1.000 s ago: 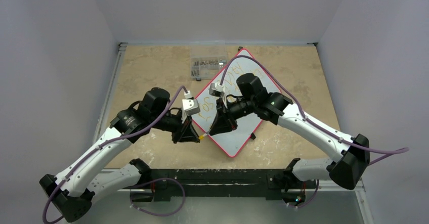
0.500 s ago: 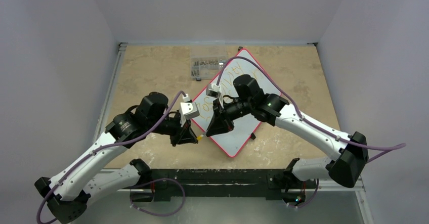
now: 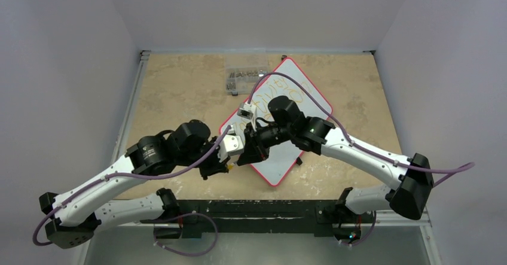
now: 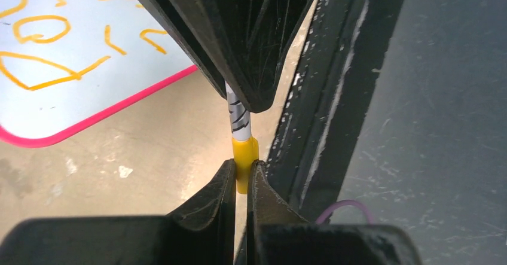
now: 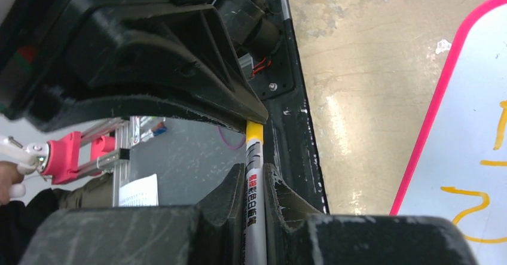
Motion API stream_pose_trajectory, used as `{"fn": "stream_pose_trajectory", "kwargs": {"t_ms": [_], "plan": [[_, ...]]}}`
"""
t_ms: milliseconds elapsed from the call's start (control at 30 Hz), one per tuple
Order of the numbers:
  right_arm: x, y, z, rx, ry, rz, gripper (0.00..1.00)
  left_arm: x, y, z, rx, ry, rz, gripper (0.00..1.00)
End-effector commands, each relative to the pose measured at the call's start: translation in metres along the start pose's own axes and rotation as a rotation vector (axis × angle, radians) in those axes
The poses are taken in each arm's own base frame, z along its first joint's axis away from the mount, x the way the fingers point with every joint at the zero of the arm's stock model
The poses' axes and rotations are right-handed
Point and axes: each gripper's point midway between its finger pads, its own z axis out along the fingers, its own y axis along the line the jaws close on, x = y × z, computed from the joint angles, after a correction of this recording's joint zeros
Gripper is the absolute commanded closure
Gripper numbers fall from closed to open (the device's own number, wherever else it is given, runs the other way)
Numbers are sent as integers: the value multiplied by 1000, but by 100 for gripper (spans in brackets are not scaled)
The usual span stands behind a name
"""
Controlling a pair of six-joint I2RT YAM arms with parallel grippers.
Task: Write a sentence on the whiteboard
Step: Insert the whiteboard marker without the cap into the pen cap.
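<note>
The whiteboard (image 3: pixel 281 157), white with a pink frame, lies cornerwise on the table; the orange sentence (image 3: pixel 280 90) crosses its far half. Just off its near-left edge a marker (image 3: pixel 235 163) spans between both grippers. My left gripper (image 4: pixel 242 166) is shut on the marker's yellow cap (image 4: pixel 245 152). My right gripper (image 5: pixel 255 172) is shut on the marker's white printed barrel (image 5: pixel 254 184). The two sets of fingers face each other tip to tip. The board's corner (image 4: pixel 89 67) with lettering (image 4: pixel 36 29) shows in the left wrist view.
A clear box of small parts (image 3: pixel 246 78) sits at the back, beside the board's far corner. One black foot (image 3: pixel 299 161) sticks out of the board's near-right edge. The table's black front rail (image 5: pixel 296 115) runs on the near side of the marker.
My right gripper has slid left and nearer, off the board, uncovering more lettering. The left arm's elbow swung left. The gap between the grippers has narrowed.
</note>
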Motion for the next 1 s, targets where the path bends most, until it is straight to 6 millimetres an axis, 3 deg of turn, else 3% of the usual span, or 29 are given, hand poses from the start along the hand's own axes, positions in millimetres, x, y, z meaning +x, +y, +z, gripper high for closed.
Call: {"fn": "stream_pose_trajectory", "kwargs": {"t_ms": [0,267,400,600,833,967], "plan": [[3,25,21,-104,16,54,100,-109,35,-17,-252,-373,163,100],[-1,14,36,-76,14,178,100,-126,45,-21,-380,-454,180,100],[-5,10,46,-77,17,213,100,-133,36,-20,-359,-488,208,100],[-9,23,54,-115,35,149,100,-140,22,-23,-286,-499,244,100],[-12,28,56,-108,33,112,100,-141,17,-26,-259,-508,235,100],[-13,27,49,-68,30,88,100,-127,22,-30,-286,-458,211,96]]}}
